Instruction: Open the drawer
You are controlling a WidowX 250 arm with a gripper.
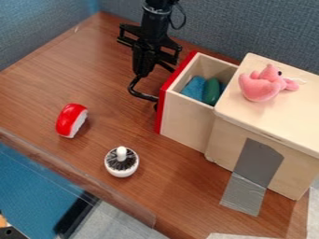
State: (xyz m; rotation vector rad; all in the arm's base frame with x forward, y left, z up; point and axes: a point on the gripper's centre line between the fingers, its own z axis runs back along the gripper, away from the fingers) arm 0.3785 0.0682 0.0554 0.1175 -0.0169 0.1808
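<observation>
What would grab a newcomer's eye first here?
Probably the pink plush toy lying on top of the pale wooden cabinet, at the right. Next, the open drawer with its bright red front, holding something blue and something dark green, with the black gripper close by that front. The red and white object on the tabletop at the left stands out too.

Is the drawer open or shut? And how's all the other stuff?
Drawer: open
Green thing: inside the drawer
Pink toy: resting on the box
Red-and-white toy: lying on the table
Round brush: knob up
Grey tape: stuck
</observation>
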